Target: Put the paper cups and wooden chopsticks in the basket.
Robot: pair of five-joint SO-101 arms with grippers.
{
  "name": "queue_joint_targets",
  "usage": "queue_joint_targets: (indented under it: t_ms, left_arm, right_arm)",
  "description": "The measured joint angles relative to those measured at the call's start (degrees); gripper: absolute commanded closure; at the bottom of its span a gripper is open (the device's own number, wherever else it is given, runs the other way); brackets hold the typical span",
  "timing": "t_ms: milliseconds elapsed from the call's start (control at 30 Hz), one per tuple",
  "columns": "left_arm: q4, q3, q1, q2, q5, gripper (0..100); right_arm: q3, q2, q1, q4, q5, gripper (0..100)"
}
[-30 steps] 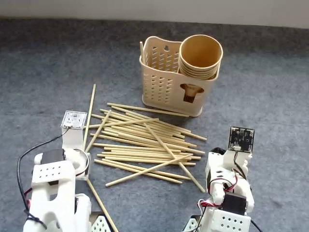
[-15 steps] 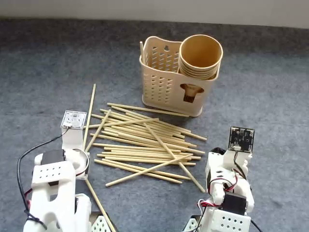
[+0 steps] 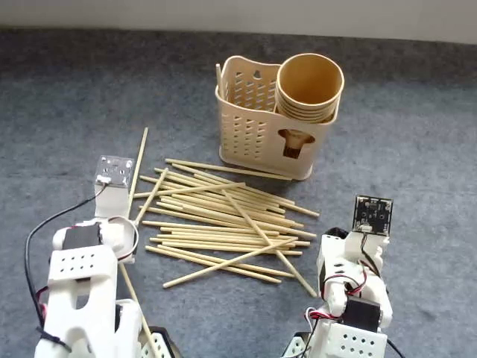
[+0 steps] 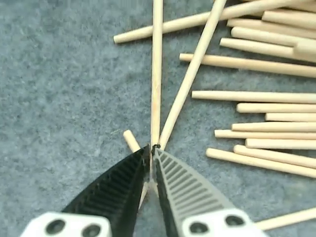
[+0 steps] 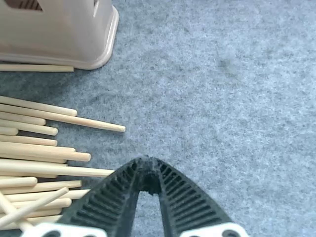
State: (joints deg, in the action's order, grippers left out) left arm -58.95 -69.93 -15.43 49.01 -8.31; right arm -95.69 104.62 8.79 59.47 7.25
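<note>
**One chopstick pinched, the rest loose**

The paper cups (image 3: 309,82) sit stacked inside the basket (image 3: 250,145). The wooden chopsticks (image 3: 223,224) lie heaped on the grey table (image 3: 417,149) in front of it. The left pincer (image 4: 152,148) is clamped on a single chopstick (image 4: 156,74) at the heap's edge. The right pincer (image 5: 148,165) hangs closed and empty beside the heap.
</note>
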Motion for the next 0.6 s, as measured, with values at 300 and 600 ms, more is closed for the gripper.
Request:
queue_joint_targets:
  t_ms: [300, 600]
  left_arm:
    - [-4.66, 8.09, 1.14, 0.0, 4.04, 84]
    - [-7.56, 2.37, -2.73, 0.0, 4.22, 82]
  right_arm:
    - [0.0, 0.0, 0.0, 0.0, 0.0, 99.3]
    - [0.0, 0.0, 0.0, 0.0, 0.0, 99.3]
